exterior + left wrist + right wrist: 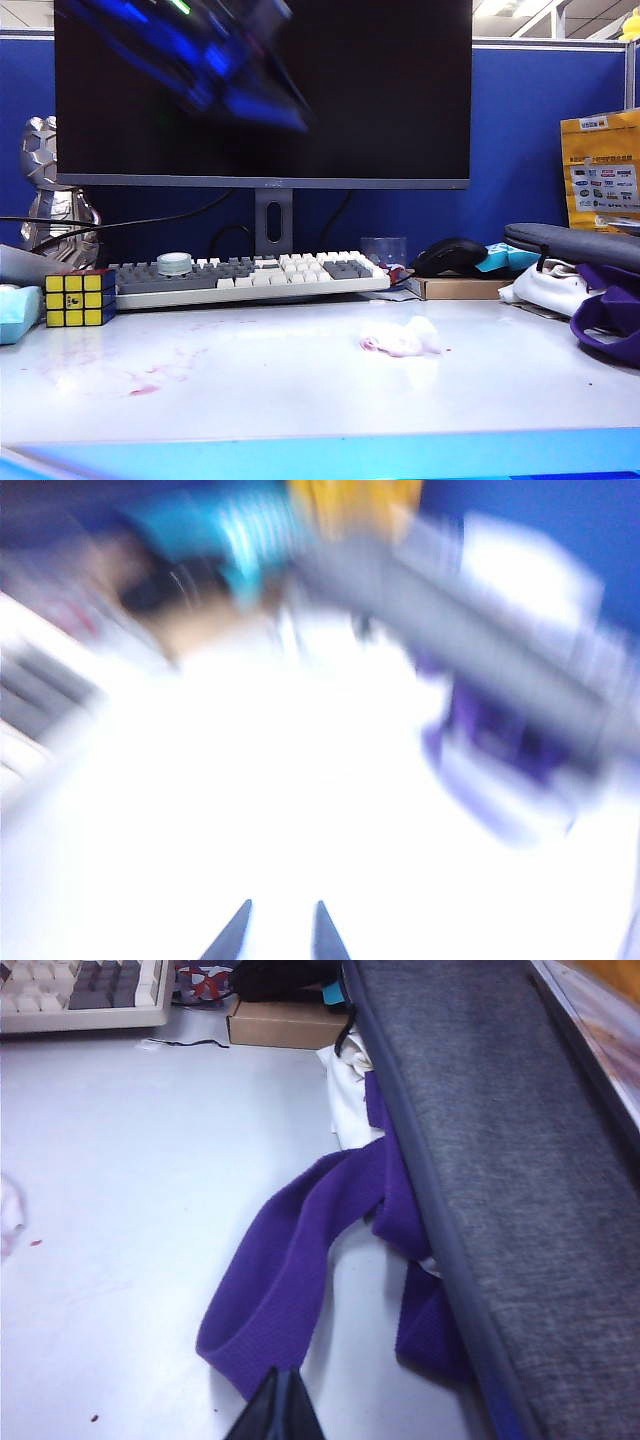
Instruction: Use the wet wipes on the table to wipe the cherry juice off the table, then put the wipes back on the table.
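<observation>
The wet wipes (400, 338) lie as a small crumpled, pink-stained white wad on the table (300, 400), right of centre; an edge of it also shows in the right wrist view (8, 1210). Cherry juice (145, 385) is smeared in thin pink streaks and a blotch at the front left. My left arm (220, 60) is a blue blur high in front of the monitor. The left gripper (283, 905) is open with nothing between its fingertips, in a motion-blurred view. My right gripper (283, 1375) is shut and empty, over the table beside a purple strap.
A keyboard (250, 275) and monitor (262, 90) stand at the back, with a Rubik's cube (80, 297) at the left. On the right are a grey case (480, 1110), a white cloth with purple straps (300, 1250) and a cardboard box (280, 1022).
</observation>
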